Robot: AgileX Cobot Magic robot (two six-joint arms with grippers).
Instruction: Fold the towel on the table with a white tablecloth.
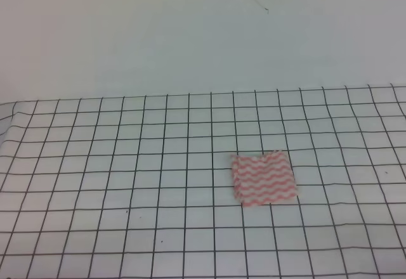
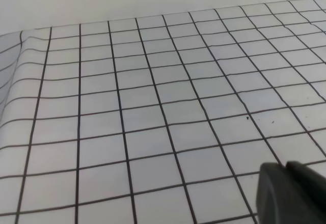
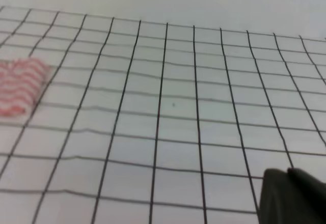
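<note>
Towel (image 1: 263,177): one only by my count, pink wavy stripes, lying right of centre and a little low in the exterior high view, with nothing on it. In the right wrist view I catch only its edge (image 3: 20,87) at the left of the frame.
Tablecloth (image 1: 127,184): one white tablecloth with a black grid, covering the whole table; it wrinkles at the far left edge in the exterior high view.
Left gripper (image 2: 290,193): only a dark tip shows, lower right of the left wrist view; I cannot tell whether the jaws stand apart or together. Nothing but bare grid lies under it.
Right gripper (image 3: 293,196): one dark tip, lower right of the right wrist view; the jaws' spread I cannot tell. The towel lies well apart from it.
Step in hand, as I judge it: reaching for the towel. I would bring each gripper to a near corner, pinch only the towel, not the tablecloth beneath, and lift both corners evenly.
</note>
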